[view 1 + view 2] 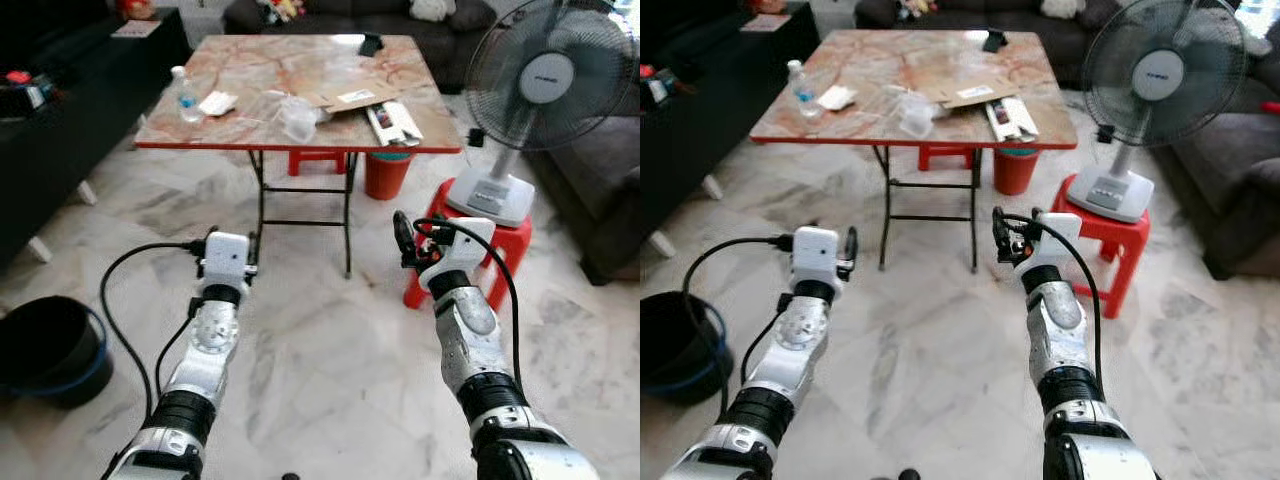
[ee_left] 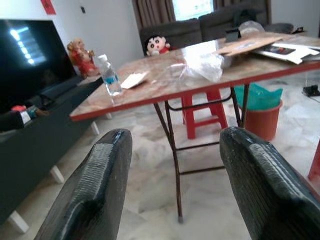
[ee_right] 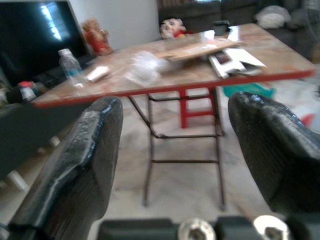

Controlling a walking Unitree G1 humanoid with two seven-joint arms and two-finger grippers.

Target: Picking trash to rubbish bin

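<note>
Stood on pale marble floor (image 1: 330,380), facing a folding table (image 1: 250,75) well ahead.

Far left, low on the floor: black bin (image 1: 45,345) with a blue band, beside the left arm. Behind it, a dark TV cabinet (image 1: 60,120).

Left gripper (image 2: 172,185) held out at mid-height, fingers (image 2: 90,190) spread wide apart, nothing between them, pointed at the table's legs.

On the tabletop, from the left: water bottle (image 1: 184,97), upright; white packet (image 1: 218,102) just beside it; crumpled clear plastic bag (image 1: 298,115) near the front edge; flat cardboard (image 1: 350,97); printed box (image 1: 393,122) at the right front edge. Under the table: red stool (image 1: 316,160) and an orange bucket (image 1: 388,172) lined green.

Right gripper (image 3: 172,165) likewise raised, fingers (image 3: 272,150) parted and empty, short of the table.

Far right: white fan (image 1: 535,95) on a red stool (image 1: 480,255).
</note>
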